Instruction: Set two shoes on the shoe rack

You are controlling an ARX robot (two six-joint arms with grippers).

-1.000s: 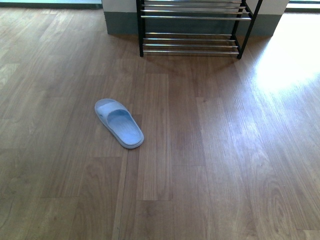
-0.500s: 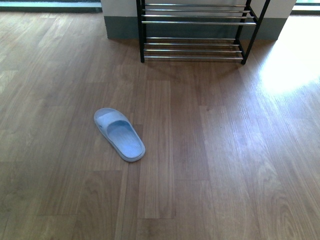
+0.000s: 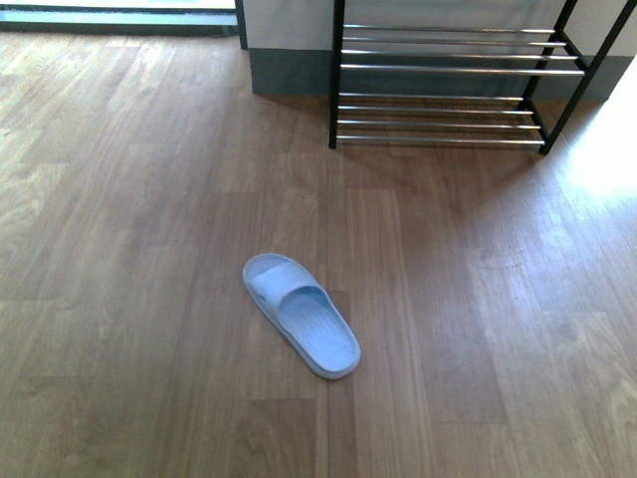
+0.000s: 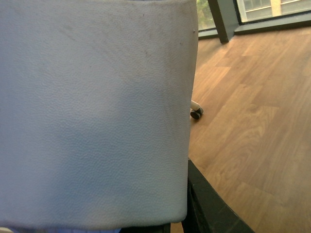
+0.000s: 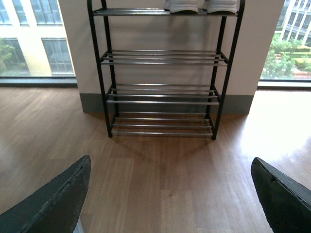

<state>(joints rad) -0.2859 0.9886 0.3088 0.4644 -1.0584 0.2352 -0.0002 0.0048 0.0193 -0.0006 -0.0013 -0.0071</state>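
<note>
Your right gripper (image 5: 170,162) is released and spread wide: its two dark fingers (image 5: 63,199) sit far apart at the edges of the right wrist view, with only bare wooden floor (image 5: 160,194) between them. They hold nothing and touch nothing.

Your left gripper is shut. A pale padded surface (image 4: 92,111) fills most of the left wrist view, with a small caster wheel (image 4: 196,113) on the floor just past its edge.

From the front view, you have one pale blue slide (image 3: 302,315) lying flat on the floor, sole down. Its strap end points away and to the left, its heel toward you and to the right. It lies well apart from the shoe rack (image 3: 448,100), which stands against the wall further off and to the right.

Through the right wrist view the rack faces you squarely. Its top tier carries white-soled shoes (image 5: 183,6), side by side, only their lower parts showing. The three tiers of chrome rods (image 5: 163,58) below them are bare.
</note>
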